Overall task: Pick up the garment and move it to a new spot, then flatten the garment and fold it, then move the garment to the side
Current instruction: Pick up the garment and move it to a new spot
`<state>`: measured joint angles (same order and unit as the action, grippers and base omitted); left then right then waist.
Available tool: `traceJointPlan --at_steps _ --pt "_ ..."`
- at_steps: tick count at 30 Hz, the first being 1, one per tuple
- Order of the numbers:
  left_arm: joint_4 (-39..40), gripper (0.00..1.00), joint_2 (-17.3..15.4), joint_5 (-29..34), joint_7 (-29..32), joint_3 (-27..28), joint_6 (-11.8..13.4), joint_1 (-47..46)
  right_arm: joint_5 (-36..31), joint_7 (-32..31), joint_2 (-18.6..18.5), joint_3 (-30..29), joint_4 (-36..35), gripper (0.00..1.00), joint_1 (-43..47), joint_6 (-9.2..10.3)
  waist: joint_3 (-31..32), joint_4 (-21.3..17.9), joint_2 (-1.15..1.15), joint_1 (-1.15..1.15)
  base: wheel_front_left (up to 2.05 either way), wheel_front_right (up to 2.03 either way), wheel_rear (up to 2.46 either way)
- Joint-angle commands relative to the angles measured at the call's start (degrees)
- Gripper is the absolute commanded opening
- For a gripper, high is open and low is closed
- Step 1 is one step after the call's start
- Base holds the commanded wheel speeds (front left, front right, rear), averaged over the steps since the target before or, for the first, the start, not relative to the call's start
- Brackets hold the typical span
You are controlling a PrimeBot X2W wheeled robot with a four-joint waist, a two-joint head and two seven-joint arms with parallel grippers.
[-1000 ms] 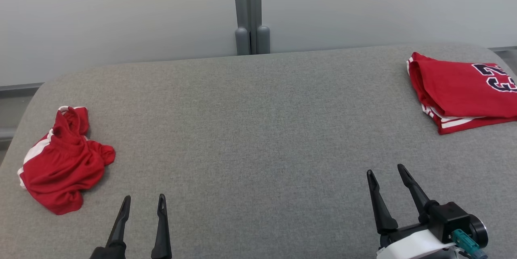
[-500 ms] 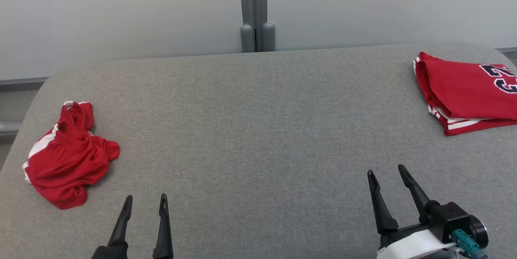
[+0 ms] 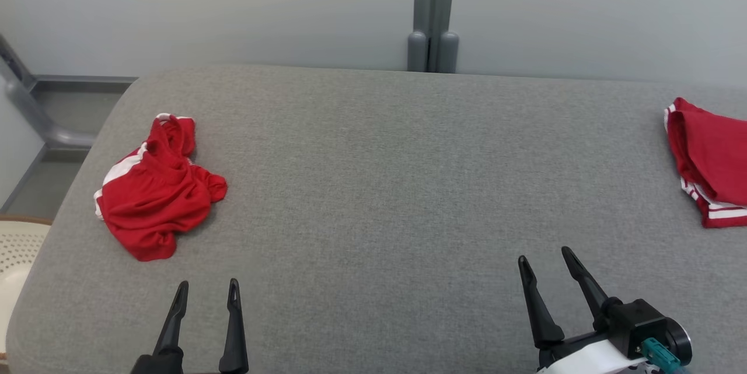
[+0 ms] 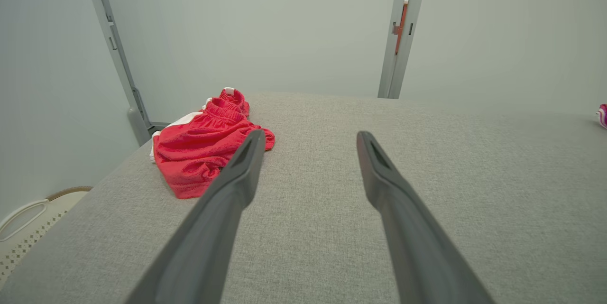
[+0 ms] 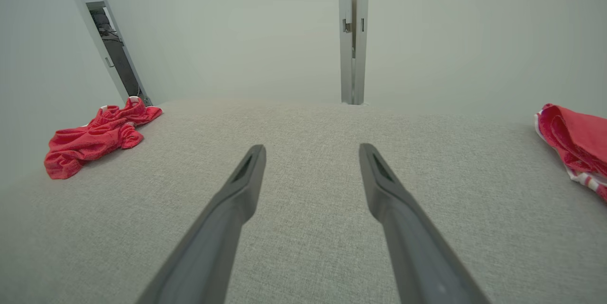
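The left claw hangs released over the near edge of the table, its two dark fingers spread apart with nothing between them. In the left wrist view the left claw frames bare grey cloth. Ahead of it and off to its left lies the crumpled red garment, bunched in a heap, with a white stripe along its outer side and a white-edged band at its far end. It rests on the table near the left edge, apart from the claw. In the left wrist view the left finger's tip overlaps the near corner of the heap, but the head view shows a strip of table between them.

The right claw is released too, fingers parted and leaning a little toward the left claw's side, holding nothing above the near right part of the table. In the right wrist view the right claw has the crumpled heap well away ahead and to its left. Ahead and to its right, well apart, a folded red garment with white stripes at its hem lies at the table's right end, cut off by the picture's edge.

Beyond both claws, past the table's far edge, a grey post stands against a pale wall. Left of the left claw, below the table's edge, sits a pale perforated basket.
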<state>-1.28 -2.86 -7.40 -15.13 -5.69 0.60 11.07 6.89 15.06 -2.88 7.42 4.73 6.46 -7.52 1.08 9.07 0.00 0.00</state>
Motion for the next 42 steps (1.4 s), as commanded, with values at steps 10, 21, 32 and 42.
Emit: traceJointPlan --at_steps 10,21,32,42 --pt "0.53 1.00 -0.08 0.51 0.00 0.52 0.62 0.56 0.84 0.14 -0.06 1.17 0.09 1.00 0.16 0.07 -0.81 11.05 0.00 0.00 0.00 0.00 0.00" --pt "0.63 1.00 -0.07 0.12 0.01 0.77 -0.33 0.92 1.28 0.14 -0.07 1.51 0.24 1.00 0.45 0.07 -0.54 16.31 0.00 0.00 0.00 0.00 0.00" --pt "1.04 1.00 -0.07 -0.29 0.00 0.57 -0.15 0.85 0.50 0.14 -0.07 1.68 0.36 1.00 -0.19 0.07 -1.75 18.69 0.00 0.00 0.00 0.00 0.00" --pt "2.18 1.00 -0.05 -1.34 0.00 0.15 -1.30 -5.52 -1.77 0.14 -1.89 0.94 0.08 1.00 -2.79 0.07 -8.64 17.94 0.00 0.00 0.00 0.00 0.00"
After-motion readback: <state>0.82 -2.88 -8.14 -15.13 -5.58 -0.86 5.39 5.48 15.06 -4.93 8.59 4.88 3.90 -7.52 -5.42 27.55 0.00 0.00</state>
